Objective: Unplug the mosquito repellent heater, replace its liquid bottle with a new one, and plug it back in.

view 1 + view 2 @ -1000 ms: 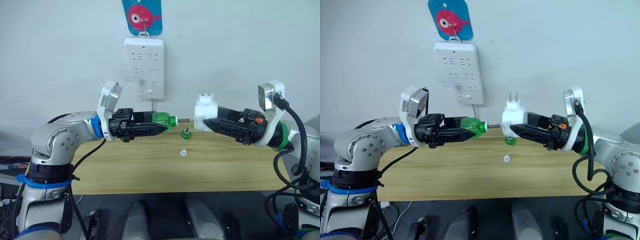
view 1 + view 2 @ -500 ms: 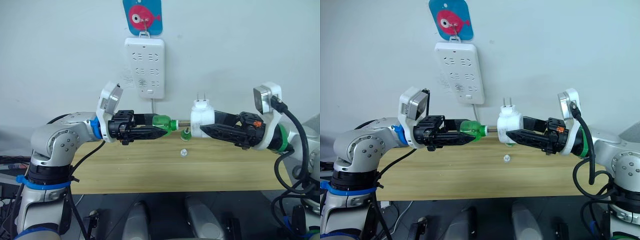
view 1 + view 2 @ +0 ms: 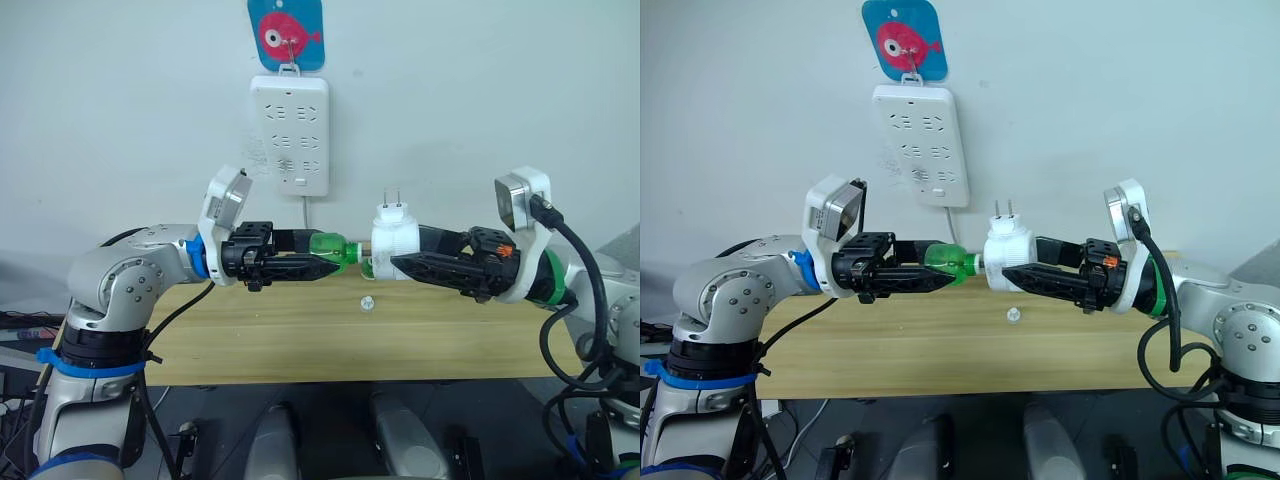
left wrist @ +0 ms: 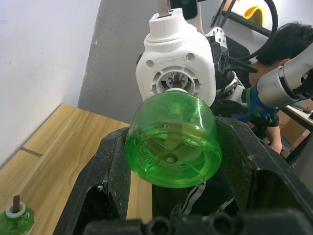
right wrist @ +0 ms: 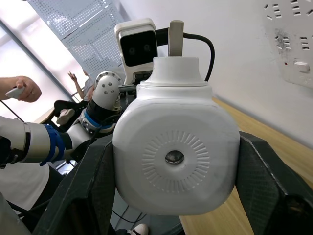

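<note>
Between the two end effectors, above the table (image 3: 300,335), held in mid-air: the mosquito repellent heater (image 3: 395,246), clamped by the right end effector (image 3: 398,266), prongs pointing up, its socket side turned toward the left end effector (image 3: 336,263). Gripped there in the left end effector's fingers (image 4: 110,169), a translucent green bottle (image 3: 330,248), lying sideways with its neck right at the heater's socket; whether seated inside cannot be told. Below and behind the heater, on the table, a second small green bottle (image 4: 14,219) with a wick standing upright. Lower, just in front of the end effectors, a small white cap (image 3: 368,301) on the table. On the wall behind, above the left end effector, a white power strip (image 3: 288,134) hung under a blue fish tag (image 3: 285,32).
</note>
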Controlling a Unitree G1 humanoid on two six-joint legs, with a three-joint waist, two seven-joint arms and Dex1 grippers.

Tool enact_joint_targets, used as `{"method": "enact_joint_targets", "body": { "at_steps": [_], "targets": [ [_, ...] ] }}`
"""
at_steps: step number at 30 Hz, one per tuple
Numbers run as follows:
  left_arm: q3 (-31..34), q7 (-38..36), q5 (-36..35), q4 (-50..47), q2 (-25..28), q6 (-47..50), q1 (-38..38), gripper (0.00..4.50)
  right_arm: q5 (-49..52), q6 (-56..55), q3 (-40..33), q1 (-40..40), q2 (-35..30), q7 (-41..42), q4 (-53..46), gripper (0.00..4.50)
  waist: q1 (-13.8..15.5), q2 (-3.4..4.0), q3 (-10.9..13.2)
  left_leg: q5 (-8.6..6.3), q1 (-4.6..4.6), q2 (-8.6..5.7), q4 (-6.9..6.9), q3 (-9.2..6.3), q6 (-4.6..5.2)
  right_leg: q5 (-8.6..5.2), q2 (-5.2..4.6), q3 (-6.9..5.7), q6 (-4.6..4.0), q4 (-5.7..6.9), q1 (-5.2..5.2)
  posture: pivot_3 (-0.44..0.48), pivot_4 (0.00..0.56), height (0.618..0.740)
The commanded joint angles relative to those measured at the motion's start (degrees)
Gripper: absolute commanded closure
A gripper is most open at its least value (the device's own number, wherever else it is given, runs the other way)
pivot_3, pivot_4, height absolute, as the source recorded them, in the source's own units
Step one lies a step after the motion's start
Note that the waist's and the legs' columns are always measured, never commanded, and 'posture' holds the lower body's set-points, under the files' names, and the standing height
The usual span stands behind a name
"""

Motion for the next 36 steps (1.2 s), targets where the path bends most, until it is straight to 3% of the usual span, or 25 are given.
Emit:
{"method": "enact_joint_targets", "body": {
  "at_steps": [1,23,36],
  "targets": [
    [0.7,0.3,-0.6,-1.0,-0.2,-0.7,-1.0,2.12,2.0,-1.6,-0.2,-0.7,-0.7,0.0,-1.2,1.55,0.0,0.00,0.0,0.00,0.00,0.00,-0.01,-0.01,0.00,0.00,0.00,-0.01,-0.01,0.00,0.00,-0.170,0.216,0.723],
    [-0.5,1.5,1.4,-1.6,-2.5,-2.8,-1.6,2.12,2.6,-3.5,2.2,0.2,-1.7,-0.2,-1.8,1.55,0.0,0.00,0.0,0.00,-0.01,0.00,0.00,-0.01,0.00,0.00,0.00,0.00,-0.01,0.01,-0.01,-0.173,0.218,0.723],
    [-1.2,-1.5,-1.0,-5.1,-0.5,-0.1,-1.5,2.12,2.1,-3.3,2.7,-0.4,-2.3,-0.5,-0.4,1.55,0.0,0.00,0.0,0.00,-0.01,0.00,0.00,-0.01,0.00,0.00,0.00,0.00,0.00,0.00,-0.01,-0.169,0.219,0.723]
  ]
}}
